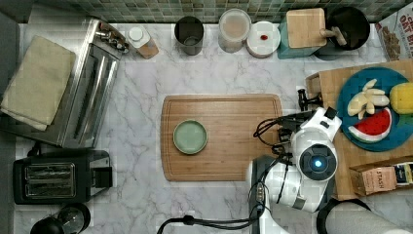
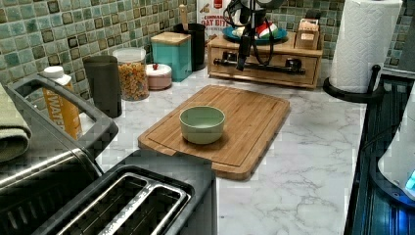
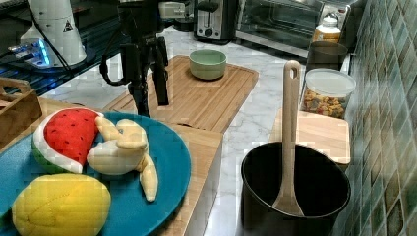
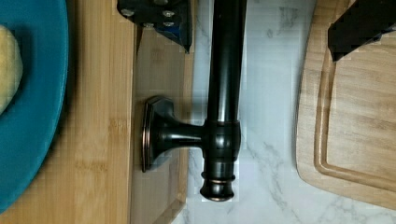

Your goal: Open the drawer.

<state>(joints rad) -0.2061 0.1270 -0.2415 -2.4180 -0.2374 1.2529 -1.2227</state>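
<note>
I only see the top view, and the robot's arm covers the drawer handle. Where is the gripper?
Observer: In the wrist view the gripper has its jaws open, one on each side of the black handle, with gaps around it.
Operator: Is the drawer open yet?
Observer: In the left view the drawer front looks pushed fully in, so it seems shut.
Operator: Which part of the handle is it at?
Observer: In the left view it hangs toward the left view's left end of the bar, near that post, not at the middle.
</note>
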